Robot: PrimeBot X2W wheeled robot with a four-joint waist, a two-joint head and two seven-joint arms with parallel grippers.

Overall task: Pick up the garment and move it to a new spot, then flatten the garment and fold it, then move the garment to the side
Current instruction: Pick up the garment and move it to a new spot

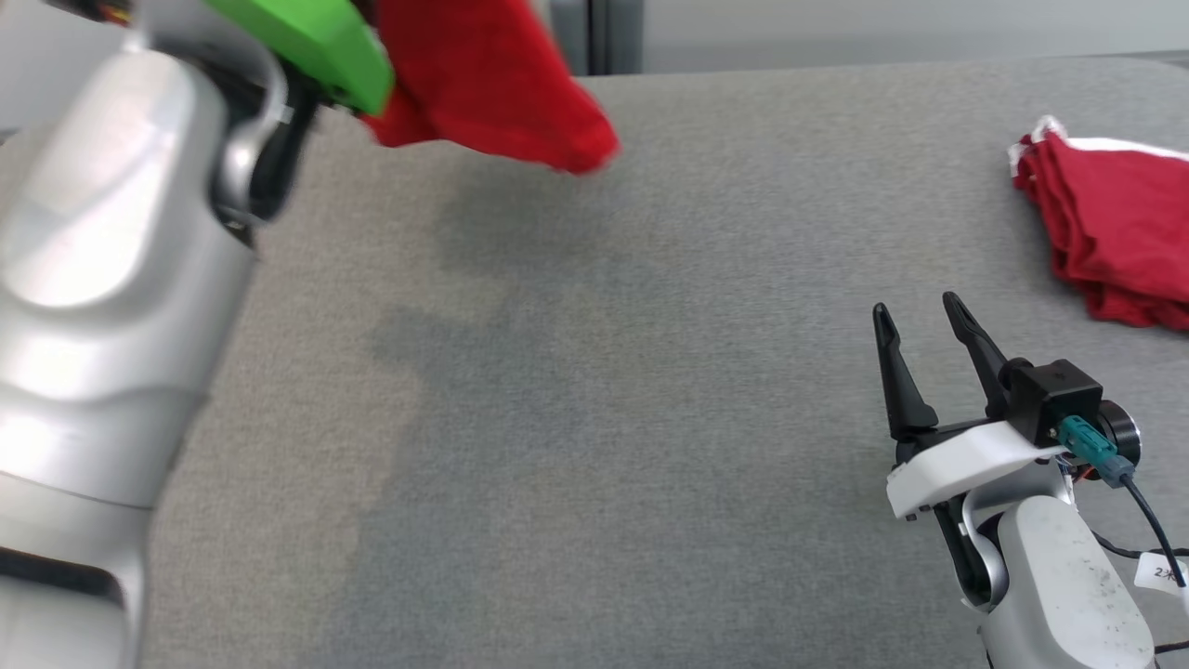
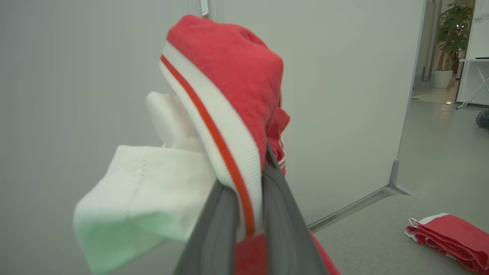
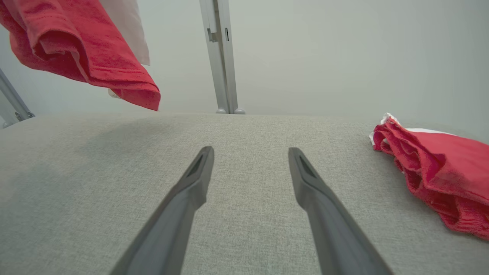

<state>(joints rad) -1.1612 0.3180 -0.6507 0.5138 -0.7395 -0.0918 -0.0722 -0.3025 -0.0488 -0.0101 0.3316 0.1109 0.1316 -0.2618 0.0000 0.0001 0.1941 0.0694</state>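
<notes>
Pinching the striped trim of the garment [image 1: 483, 74] tight in the left gripper [image 2: 248, 168], lifted clear of the table [image 1: 594, 418] for carrying. Holding the right gripper [image 1: 917, 307] wide, empty, likely ready for flattening.

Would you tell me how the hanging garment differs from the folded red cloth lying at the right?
The garment hangs in the air, pinched in the shut left tool; the folded cloth lies untouched on the grey surface. The garment droops loose, a white red-striped band showing; the folded cloth is stacked in layers. Both are red with white.
</notes>
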